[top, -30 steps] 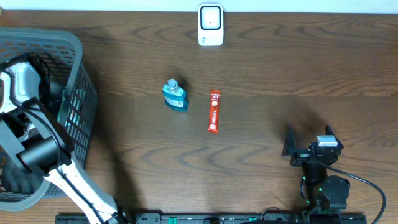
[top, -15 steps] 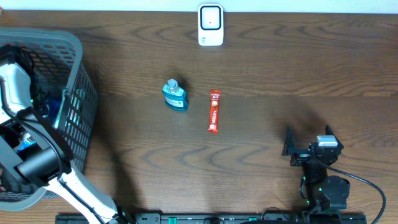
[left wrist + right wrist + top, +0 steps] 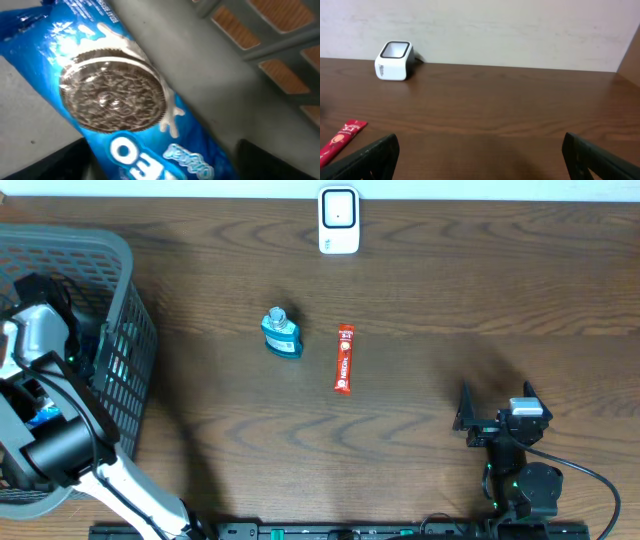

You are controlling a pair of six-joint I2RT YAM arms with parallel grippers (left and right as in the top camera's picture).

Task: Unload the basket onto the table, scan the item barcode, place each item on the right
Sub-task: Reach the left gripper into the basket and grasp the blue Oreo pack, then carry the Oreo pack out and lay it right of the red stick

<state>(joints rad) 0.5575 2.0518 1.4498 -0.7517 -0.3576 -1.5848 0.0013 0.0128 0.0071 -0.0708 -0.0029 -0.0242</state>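
A dark brown wooden table [image 3: 450, 300] fills the overhead view. At lower right, the right gripper [image 3: 497, 408] sits low by the near edge, jaws wide apart and empty. At the left edge, the left arm [image 3: 60, 435] bends down into a grey plastic lattice basket [image 3: 135, 350]. The left gripper [image 3: 167, 159] hangs over a blue cookie packet [image 3: 115, 95] lying inside, fingers apart, clamping nothing. Mid-frame, a teal bottle with a clear cap [image 3: 282, 333] and a red stick sachet [image 3: 344, 358] lie near each other, well short of the white box-shaped scanner [image 3: 339, 220] at top centre. By my judgement these two are already out and the cookie packet is next.
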